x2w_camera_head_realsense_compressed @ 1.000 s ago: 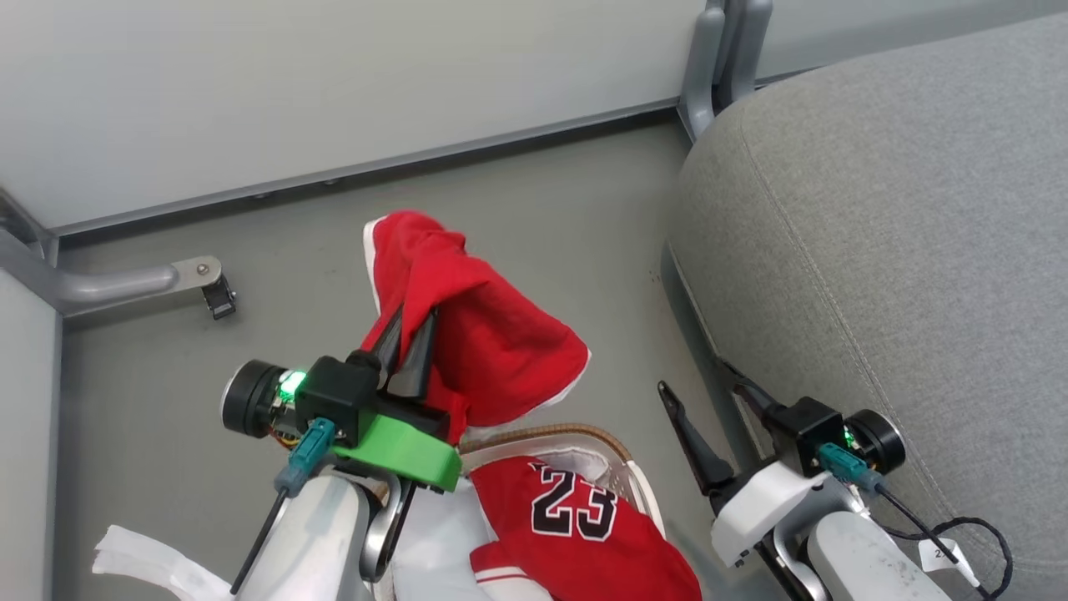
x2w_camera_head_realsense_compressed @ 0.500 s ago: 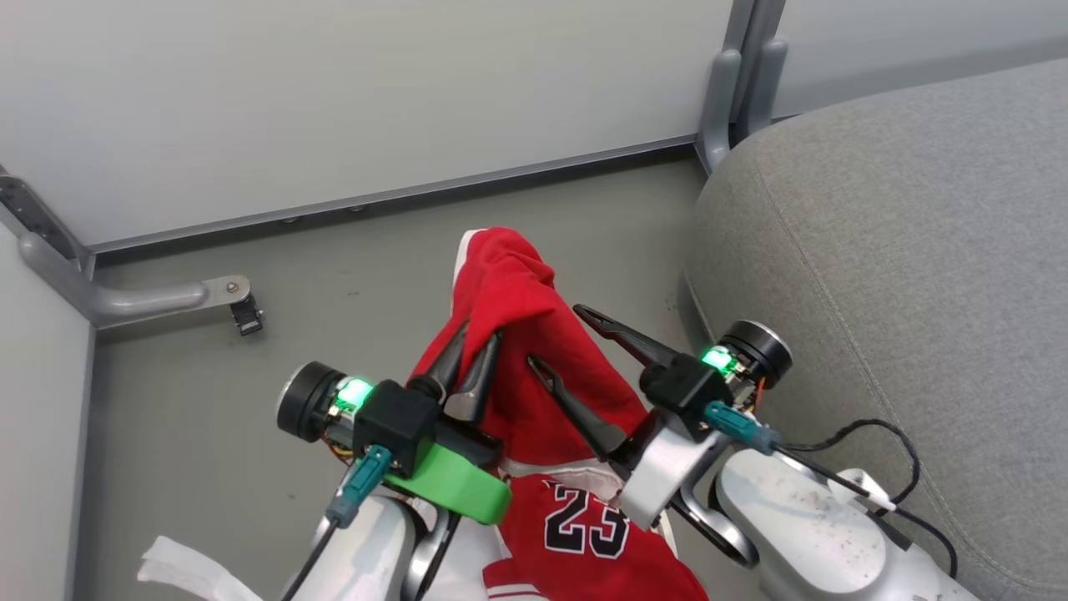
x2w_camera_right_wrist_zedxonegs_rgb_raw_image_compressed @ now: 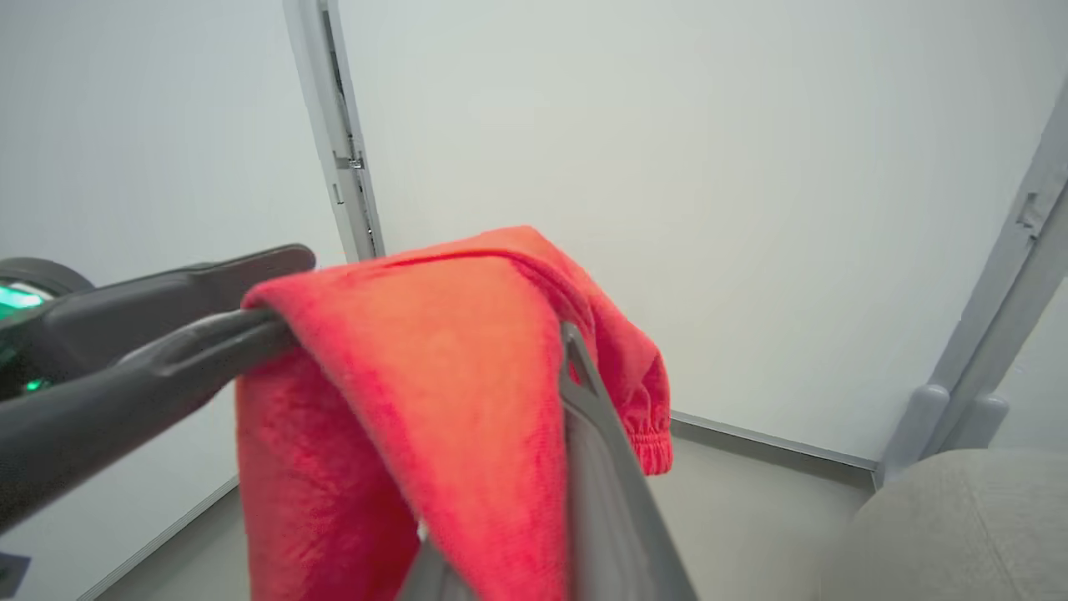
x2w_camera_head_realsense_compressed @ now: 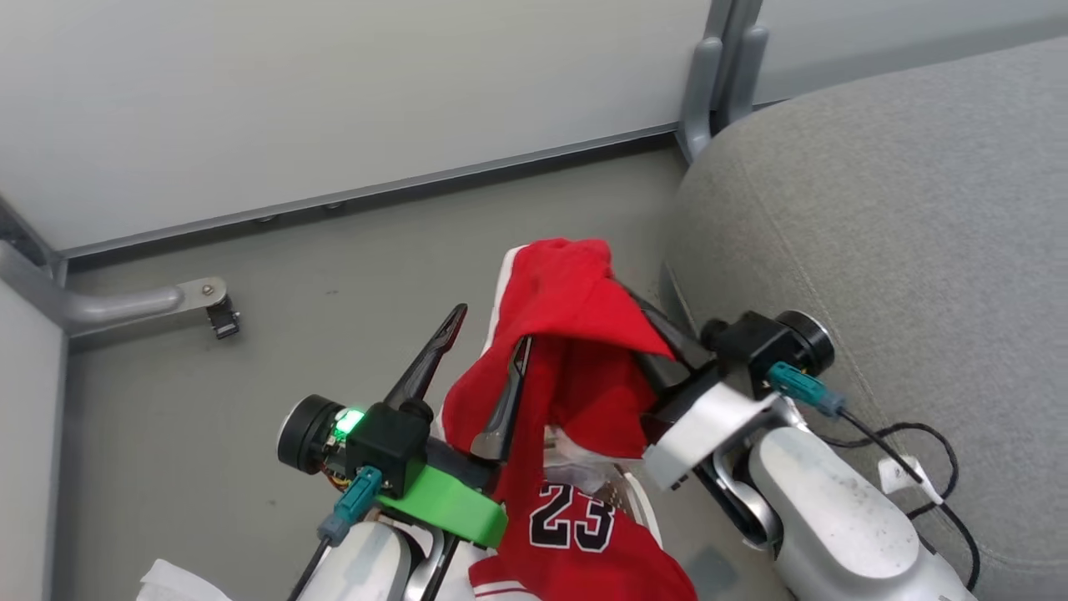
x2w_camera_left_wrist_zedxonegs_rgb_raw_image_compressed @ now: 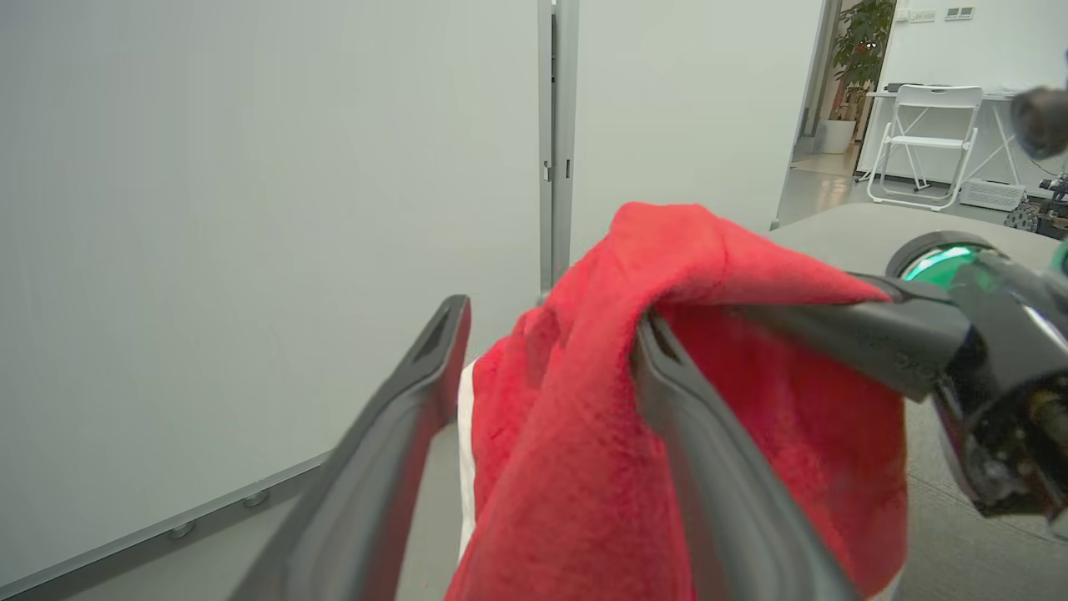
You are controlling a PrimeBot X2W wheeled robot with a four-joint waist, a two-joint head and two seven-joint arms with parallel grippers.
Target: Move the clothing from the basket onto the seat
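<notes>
The plain red garment [x2w_camera_head_realsense_compressed: 576, 334] with a white hem hangs in the air between my two grippers, above the basket [x2w_camera_head_realsense_compressed: 642, 501]. My left gripper [x2w_camera_head_realsense_compressed: 491, 327] is open, and the cloth drapes over its right finger [x2w_camera_left_wrist_zedxonegs_rgb_raw_image_compressed: 692, 451]. My right gripper [x2w_camera_head_realsense_compressed: 636, 310] reaches in from the right, shut on the garment's top fold, its tips under the cloth. In the right wrist view one of its fingers [x2w_camera_right_wrist_zedxonegs_rgb_raw_image_compressed: 588, 417] shows beside the red cloth [x2w_camera_right_wrist_zedxonegs_rgb_raw_image_compressed: 434, 376]. The "23" jersey [x2w_camera_head_realsense_compressed: 576, 517] lies in the basket below. The grey seat [x2w_camera_head_realsense_compressed: 901, 209] is at the right.
Grey partition walls stand behind, with a post [x2w_camera_head_realsense_compressed: 717, 75] at the seat's corner and a metal foot with a caster [x2w_camera_head_realsense_compressed: 219, 315] on the floor [x2w_camera_head_realsense_compressed: 334, 250] at the left. A black cable with a white tag [x2w_camera_head_realsense_compressed: 905, 472] hangs from my right arm. White lining [x2w_camera_head_realsense_compressed: 179, 582] sticks out at the lower left.
My left gripper has opened and let go of the red garment. My right gripper swung in from the right and shut on it. The garment now sits further right, nearer the seat.
</notes>
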